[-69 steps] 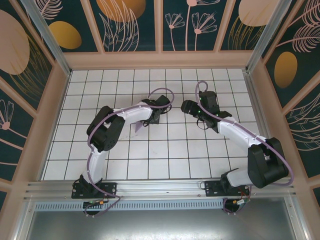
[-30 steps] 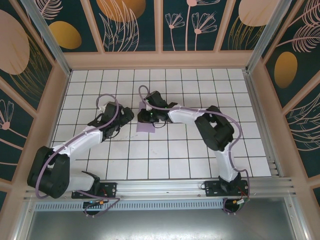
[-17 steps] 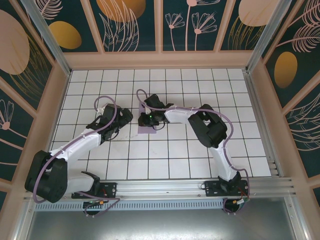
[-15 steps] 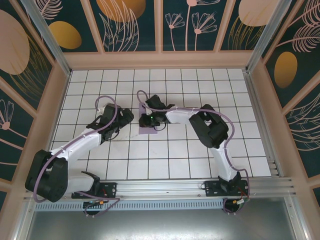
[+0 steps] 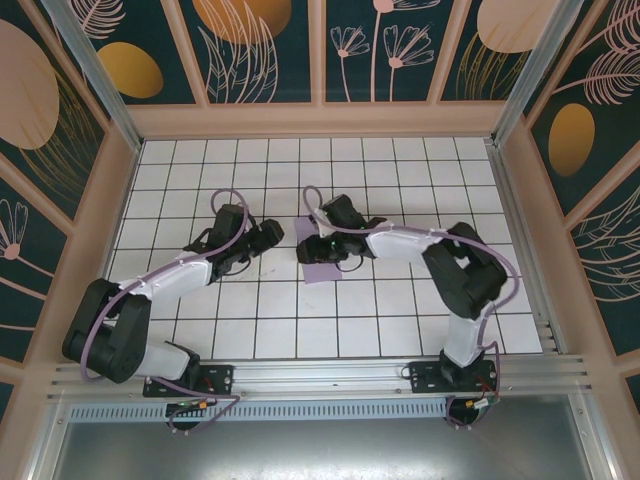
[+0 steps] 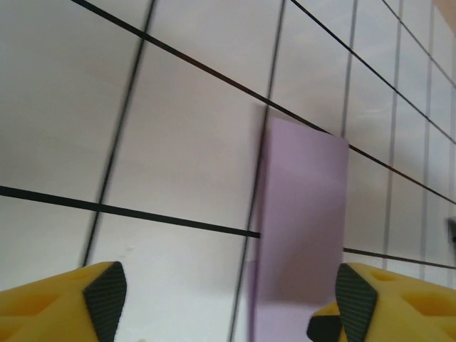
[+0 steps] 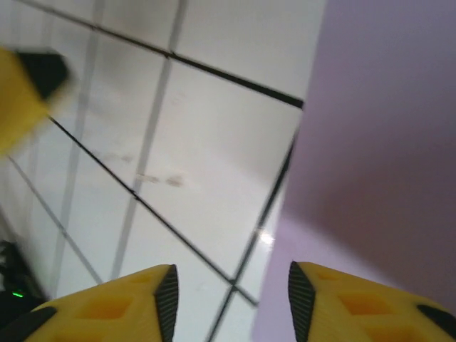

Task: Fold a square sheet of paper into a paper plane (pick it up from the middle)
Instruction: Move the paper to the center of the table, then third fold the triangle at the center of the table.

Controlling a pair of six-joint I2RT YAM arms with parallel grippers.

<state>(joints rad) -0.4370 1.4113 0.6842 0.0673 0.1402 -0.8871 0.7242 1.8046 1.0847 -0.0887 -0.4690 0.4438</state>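
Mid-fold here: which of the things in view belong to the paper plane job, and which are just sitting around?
Part of the job:
- lilac paper, a narrow rectangle lying on the tiles
- left gripper, open beside it
- right gripper, open at its edge

Just there:
- tiled table
- patterned walls
- metal rail at the near edge

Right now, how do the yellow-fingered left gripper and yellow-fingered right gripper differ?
The yellow-fingered left gripper gapes wider than the yellow-fingered right gripper. The left gripper sits beside the lilac-purple sheet of paper; the right gripper is over its edge. Both are open, holding nothing.
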